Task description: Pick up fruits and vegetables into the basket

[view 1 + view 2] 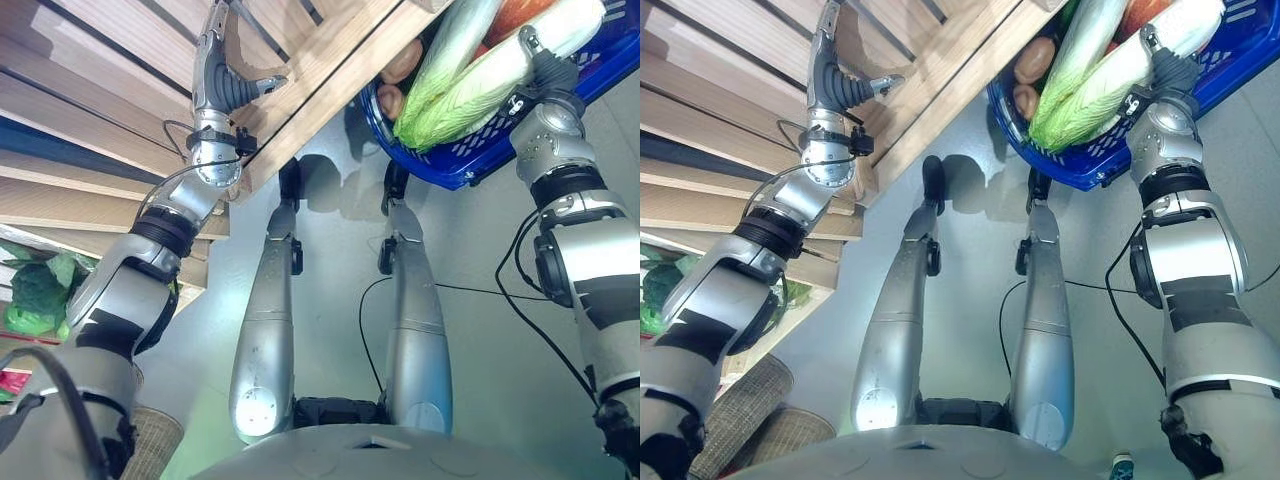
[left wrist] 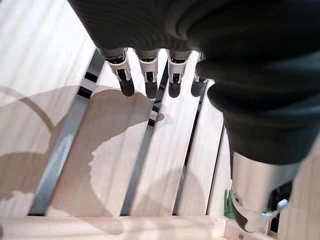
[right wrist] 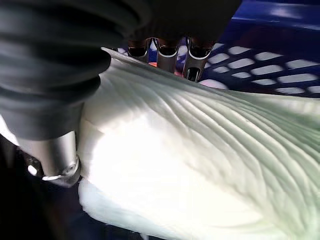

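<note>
Right wrist view: right hand [image 3: 170,50] opens around napa cabbage [image 3: 200,165], releasing it in blue basket [image 1: 470,165] upper right; left hand [image 2: 150,75], fingers relaxed, holds nothing over wooden slats [image 2: 165,165].

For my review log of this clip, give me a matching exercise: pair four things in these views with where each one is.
Things:
1. napa cabbage
2. left hand
3. right hand
4. potatoes

Places:
A. over bare wooden slats
B. on the cabbage's pale stem end, fingers opening over it
C. lying across the blue basket, leafy end inside its rim
D. in the basket beside the cabbage's leafy end

Pairs: 1-C, 2-A, 3-B, 4-D
</note>
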Available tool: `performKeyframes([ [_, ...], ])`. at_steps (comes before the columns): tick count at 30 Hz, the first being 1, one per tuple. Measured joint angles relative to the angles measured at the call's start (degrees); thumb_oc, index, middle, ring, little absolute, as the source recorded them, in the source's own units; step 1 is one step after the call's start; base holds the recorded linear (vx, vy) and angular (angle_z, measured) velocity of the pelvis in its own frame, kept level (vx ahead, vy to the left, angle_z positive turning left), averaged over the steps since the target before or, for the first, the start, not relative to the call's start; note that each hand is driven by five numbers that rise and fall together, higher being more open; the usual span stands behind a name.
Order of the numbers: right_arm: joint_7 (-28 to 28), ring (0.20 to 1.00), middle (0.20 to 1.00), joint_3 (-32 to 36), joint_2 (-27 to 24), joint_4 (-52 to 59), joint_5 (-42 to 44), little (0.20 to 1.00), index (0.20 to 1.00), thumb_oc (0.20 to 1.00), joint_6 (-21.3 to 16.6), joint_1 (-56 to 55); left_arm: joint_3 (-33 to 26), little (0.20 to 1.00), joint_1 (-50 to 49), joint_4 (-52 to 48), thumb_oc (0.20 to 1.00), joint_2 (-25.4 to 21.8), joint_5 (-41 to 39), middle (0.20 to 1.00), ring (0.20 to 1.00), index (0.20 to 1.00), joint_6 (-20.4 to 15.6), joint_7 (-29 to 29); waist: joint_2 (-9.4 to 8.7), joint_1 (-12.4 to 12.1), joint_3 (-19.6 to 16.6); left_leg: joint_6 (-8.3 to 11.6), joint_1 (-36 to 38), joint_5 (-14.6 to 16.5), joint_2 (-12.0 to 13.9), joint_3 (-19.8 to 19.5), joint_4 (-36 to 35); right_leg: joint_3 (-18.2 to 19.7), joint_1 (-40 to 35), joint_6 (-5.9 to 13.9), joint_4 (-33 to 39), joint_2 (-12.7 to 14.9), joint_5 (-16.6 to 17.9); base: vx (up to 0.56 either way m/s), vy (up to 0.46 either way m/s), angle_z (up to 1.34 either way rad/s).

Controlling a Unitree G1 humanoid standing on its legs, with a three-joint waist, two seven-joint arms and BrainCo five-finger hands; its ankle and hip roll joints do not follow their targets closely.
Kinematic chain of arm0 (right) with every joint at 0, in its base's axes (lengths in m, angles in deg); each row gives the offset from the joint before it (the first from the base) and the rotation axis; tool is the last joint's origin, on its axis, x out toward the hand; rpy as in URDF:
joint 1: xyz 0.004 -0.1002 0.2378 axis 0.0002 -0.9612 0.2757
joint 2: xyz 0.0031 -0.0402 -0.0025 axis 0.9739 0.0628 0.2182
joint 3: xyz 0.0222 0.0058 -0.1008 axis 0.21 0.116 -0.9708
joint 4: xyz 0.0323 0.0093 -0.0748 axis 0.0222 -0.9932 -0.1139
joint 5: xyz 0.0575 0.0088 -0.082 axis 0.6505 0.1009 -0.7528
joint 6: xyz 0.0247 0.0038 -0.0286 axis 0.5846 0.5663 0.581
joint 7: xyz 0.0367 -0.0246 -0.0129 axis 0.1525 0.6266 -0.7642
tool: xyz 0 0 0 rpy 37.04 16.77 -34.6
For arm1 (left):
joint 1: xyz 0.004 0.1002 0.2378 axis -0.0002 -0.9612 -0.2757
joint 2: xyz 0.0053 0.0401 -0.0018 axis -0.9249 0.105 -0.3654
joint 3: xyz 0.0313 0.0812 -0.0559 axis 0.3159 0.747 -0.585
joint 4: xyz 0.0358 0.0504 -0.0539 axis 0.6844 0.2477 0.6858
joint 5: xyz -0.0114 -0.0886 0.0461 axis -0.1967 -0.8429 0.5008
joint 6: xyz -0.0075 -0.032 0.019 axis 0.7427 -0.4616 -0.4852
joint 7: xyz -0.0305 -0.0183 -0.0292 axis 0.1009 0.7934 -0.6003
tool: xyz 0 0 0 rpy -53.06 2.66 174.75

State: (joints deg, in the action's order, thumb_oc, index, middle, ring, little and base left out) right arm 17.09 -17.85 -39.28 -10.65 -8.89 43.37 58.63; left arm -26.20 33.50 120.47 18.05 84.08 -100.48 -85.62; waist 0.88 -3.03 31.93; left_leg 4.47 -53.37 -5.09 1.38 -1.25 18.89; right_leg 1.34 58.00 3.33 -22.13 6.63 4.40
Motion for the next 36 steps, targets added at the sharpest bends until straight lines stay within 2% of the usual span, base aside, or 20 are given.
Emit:
performKeyframes([
  [2,0.4,1.000,1.000,-0.3,-0.4,-0.3,-0.1,1.000,1.000,1.000,0.7,1.1,0.2,1.000,0.1,0.0,1.000,0.2,0.0,1.000,1.000,1.000,0.0,-0.1,0.93,0.2,0.1,-0.02,-1.2,0.0,-0.2,-0.1,0.8,-0.1,0.9,0.01,-0.3,0.1,0.0,0.00,0.000,0.00],
  [6,0.5,1.000,1.000,-0.3,-0.6,-1.3,-0.5,1.000,1.000,1.000,1.6,1.0,0.6,1.000,0.1,-0.3,1.000,0.2,0.0,1.000,1.000,1.000,0.0,-0.5,1.38,0.0,0.2,-0.04,-1.5,0.0,-0.5,-0.1,0.8,0.1,1.7,0.02,-1.0,0.4,0.0,0.00,0.008,0.00],
  [19,0.5,1.000,1.000,-0.1,-0.7,-2.2,-1.5,1.000,1.000,1.000,2.0,0.1,0.7,1.000,-0.8,-0.9,1.000,0.2,-0.4,1.000,1.000,1.000,0.0,-0.7,1.40,0.0,0.2,-0.05,-0.9,0.2,-0.5,-0.2,1.8,0.0,0.6,0.01,-1.0,0.3,0.0,-0.01,0.003,0.00],
  [24,0.3,1.000,1.000,0.5,-0.7,-2.9,-1.5,1.000,1.000,1.000,1.9,-2.9,0.5,1.000,-3.9,-1.1,1.000,-0.1,-0.4,1.000,1.000,1.000,0.0,0.5,1.37,-0.3,0.2,-0.33,4.1,0.7,-0.5,-0.3,1.9,-0.2,-5.0,0.15,0.1,0.3,0.1,-0.05,-0.001,0.00],
  [32,-0.9,1.000,1.000,2.6,-1.7,-3.0,-1.7,1.000,1.000,1.000,0.2,-9.6,-0.2,1.000,-10.0,-1.9,1.000,-1.5,-1.2,1.000,1.000,1.000,0.1,5.8,1.35,0.2,0.2,-1.12,13.4,1.2,-0.6,-0.1,-0.1,-0.7,-16.8,0.98,6.9,0.6,2.2,-0.05,0.002,-0.01],
  [36,-1.8,1.000,1.000,3.3,-1.8,-1.9,-3.7,1.000,1.000,1.000,-1.0,-14.3,-2.6,1.000,-14.7,-1.8,1.000,-2.1,-2.6,1.000,1.000,1.000,0.3,8.8,1.19,0.2,0.2,-1.49,21.5,1.3,-0.6,0.0,-3.2,-1.5,-25.7,1.51,11.6,0.7,3.2,-0.01,0.026,0.00],
])
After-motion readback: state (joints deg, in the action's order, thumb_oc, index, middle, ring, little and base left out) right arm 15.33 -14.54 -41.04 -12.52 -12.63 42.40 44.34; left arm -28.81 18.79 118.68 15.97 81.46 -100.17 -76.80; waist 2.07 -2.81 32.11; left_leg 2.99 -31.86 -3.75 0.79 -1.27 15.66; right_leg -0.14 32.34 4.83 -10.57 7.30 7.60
